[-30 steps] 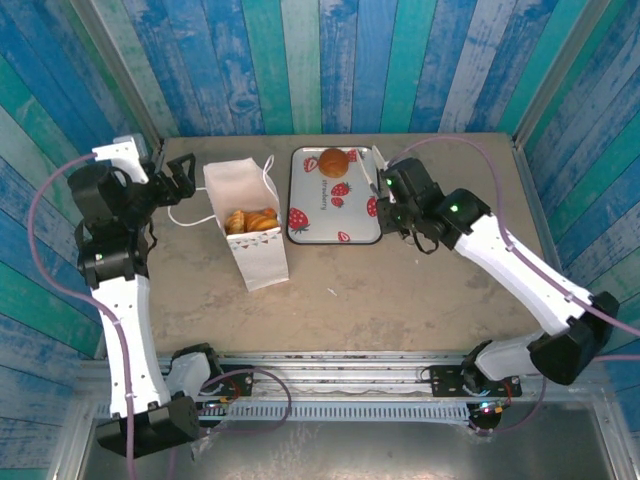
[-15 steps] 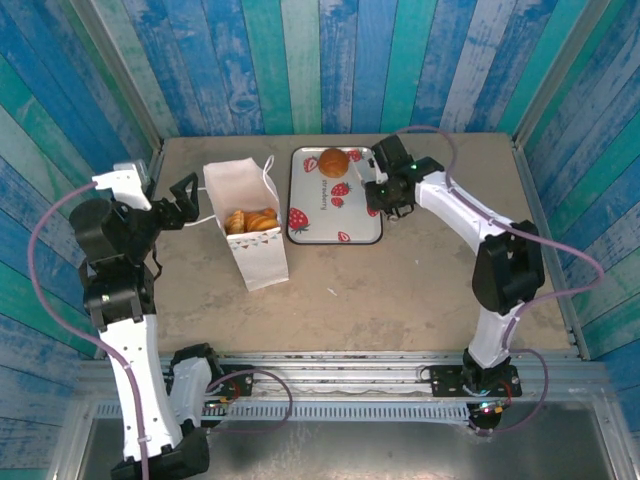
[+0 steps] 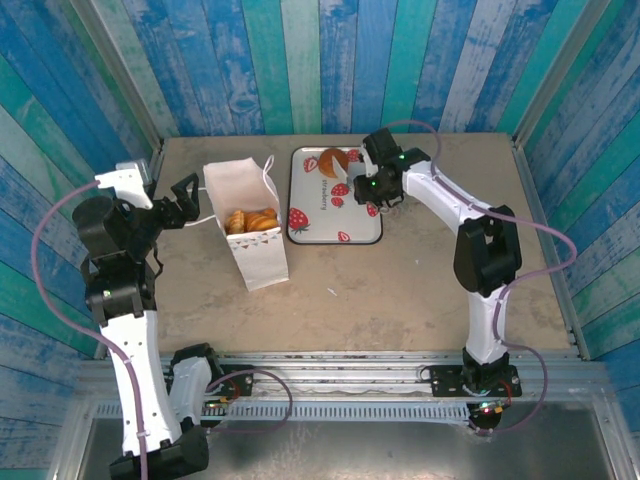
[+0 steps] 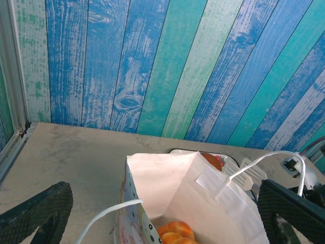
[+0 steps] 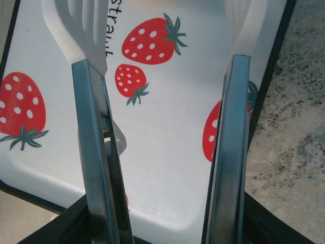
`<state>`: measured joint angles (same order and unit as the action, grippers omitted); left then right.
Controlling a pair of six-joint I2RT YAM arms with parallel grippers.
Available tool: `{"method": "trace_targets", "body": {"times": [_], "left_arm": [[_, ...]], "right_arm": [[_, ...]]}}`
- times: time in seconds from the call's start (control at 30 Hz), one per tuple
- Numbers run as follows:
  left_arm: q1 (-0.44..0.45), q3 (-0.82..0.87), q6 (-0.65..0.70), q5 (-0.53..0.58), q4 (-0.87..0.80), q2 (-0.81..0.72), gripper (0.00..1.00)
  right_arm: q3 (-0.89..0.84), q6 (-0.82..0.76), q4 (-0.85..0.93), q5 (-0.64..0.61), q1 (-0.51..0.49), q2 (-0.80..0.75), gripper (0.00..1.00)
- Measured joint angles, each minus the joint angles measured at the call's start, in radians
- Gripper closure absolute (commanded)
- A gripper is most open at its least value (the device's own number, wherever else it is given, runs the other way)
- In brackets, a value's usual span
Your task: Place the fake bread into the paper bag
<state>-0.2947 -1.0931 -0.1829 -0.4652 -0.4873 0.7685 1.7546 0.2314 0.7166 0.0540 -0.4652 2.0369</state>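
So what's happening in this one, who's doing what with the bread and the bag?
The right gripper holds a pair of tongs, open, over the strawberry tray, reaching toward the one brown bun on it. The paper bag stands open left of the tray with several golden pastries already inside. The left gripper sits open beside the bag near its cord handle, holding nothing.

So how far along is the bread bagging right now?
Mostly done: several golden pastries already sit inside the paper bag. One round brown bun remains on the strawberry tray, and the right hand, holding white tongs open, is beside it. The left hand sits open by the bag.
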Motion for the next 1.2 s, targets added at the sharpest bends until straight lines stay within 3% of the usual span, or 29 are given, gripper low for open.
{"method": "trace_targets", "body": {"times": [1.2], "left_arm": [[0.000, 0.005, 0.010, 0.004, 0.000, 0.029, 0.03]], "right_arm": [[0.195, -0.067, 0.070, 0.022, 0.000, 0.183, 0.41]]}}
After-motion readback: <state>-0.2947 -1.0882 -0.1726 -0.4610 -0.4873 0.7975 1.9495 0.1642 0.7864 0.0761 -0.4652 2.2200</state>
